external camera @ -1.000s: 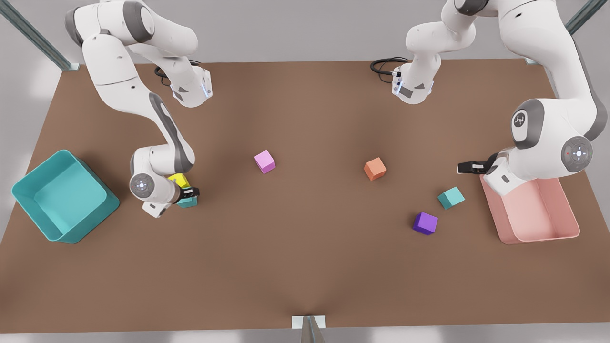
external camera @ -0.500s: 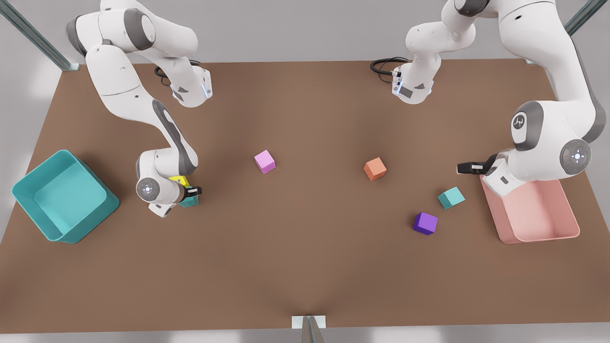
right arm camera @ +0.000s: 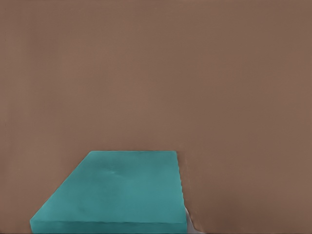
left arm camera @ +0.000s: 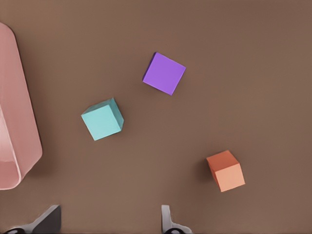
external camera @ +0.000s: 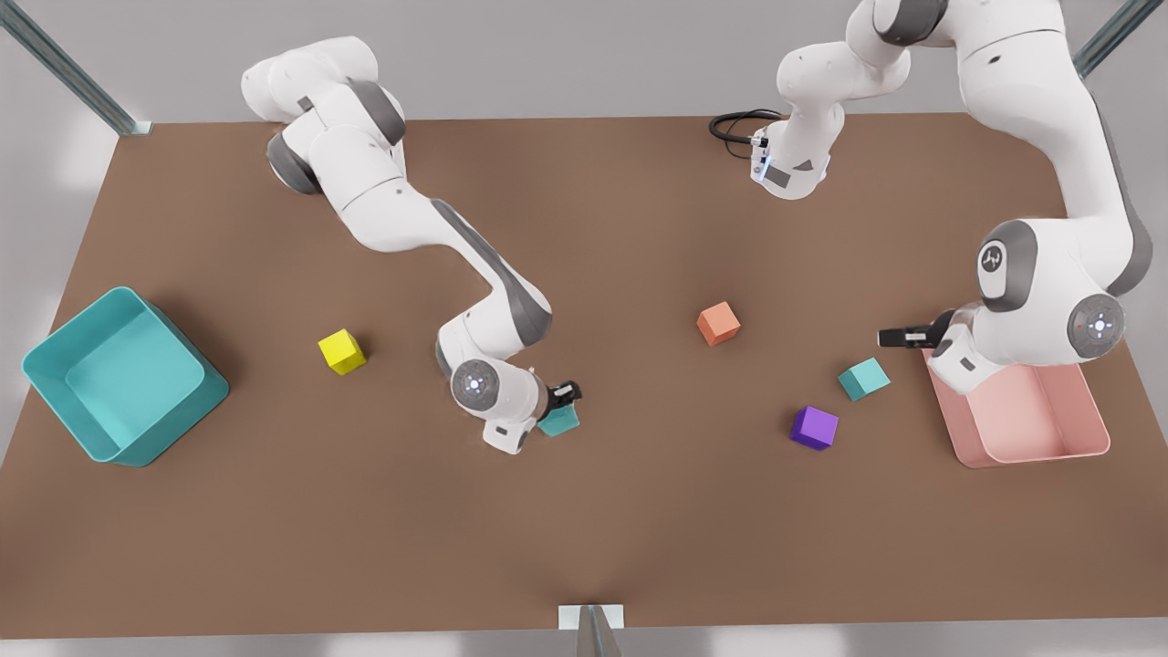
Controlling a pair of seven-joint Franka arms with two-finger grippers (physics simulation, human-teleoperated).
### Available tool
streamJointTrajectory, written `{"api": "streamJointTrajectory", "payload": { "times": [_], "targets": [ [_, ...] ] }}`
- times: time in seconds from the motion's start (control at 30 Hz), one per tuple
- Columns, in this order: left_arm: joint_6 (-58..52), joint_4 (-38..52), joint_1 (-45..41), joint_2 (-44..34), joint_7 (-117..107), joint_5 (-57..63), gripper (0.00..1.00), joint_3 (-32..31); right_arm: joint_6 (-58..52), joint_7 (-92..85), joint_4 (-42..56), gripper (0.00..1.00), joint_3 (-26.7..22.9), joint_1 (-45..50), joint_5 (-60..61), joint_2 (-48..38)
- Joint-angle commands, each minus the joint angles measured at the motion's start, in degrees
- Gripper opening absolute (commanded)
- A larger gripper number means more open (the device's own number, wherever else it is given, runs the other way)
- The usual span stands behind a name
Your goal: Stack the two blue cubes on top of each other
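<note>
Front view: the brown table (external camera: 584, 511) carries a teal bin (external camera: 55, 383) at the front view's left and a pink tray (external camera: 1031, 452) at the front view's right. The right gripper (external camera: 566, 399) sits left of the table's centre, its fingers clamped on one teal cube (external camera: 560, 422). Whether that cube rests on the table or is lifted clear cannot be told. The second teal cube (external camera: 863, 379) lies on the table near the pink tray, just beside a purple cube (external camera: 814, 427) and apart from it. An orange cube (external camera: 718, 323) sits farther toward the centre, and a yellow cube (external camera: 342, 351) lies between the teal bin and the right gripper, well apart from both. The left gripper (external camera: 899, 338) hangs by the far left corner of the pink tray, above and beside the second teal cube, holding nothing.

Left wrist view: the left gripper's (left arm camera: 109, 219) fingers stand apart, with bare table between them. Beyond them lie the free teal cube (left arm camera: 102, 119), the purple cube (left arm camera: 164, 73) and the orange cube (left arm camera: 225, 170), none touching. The pink tray's rim (left arm camera: 19, 126) shows at the edge.

Right wrist view: the held teal cube (right arm camera: 117, 192) sits close under the camera with the table behind it.
</note>
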Motion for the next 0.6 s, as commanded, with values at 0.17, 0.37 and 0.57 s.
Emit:
{"api": "streamJointTrajectory", "payload": {
  "times": [0.17, 0.37, 0.57],
  "targets": [
    [27.56, -17.84, -6.21, 0.57, -7.95, -4.87, 1.00, 10.55, 4.39, 51.63, 4.60, 0.48, -0.34, 7.99, -0.38, 7.17],
    [34.59, -22.41, -6.12, 2.24, -8.13, -5.07, 1.00, 10.73, 5.10, 51.01, 4.68, 1.00, -0.26, 8.08, -0.65, 7.17],
    [40.48, -22.94, -6.21, 5.40, -15.95, -5.24, 1.00, 11.61, -10.97, 47.67, 4.60, 1.00, 1.59, -0.09, 5.59, -7.58]
  ]
}}
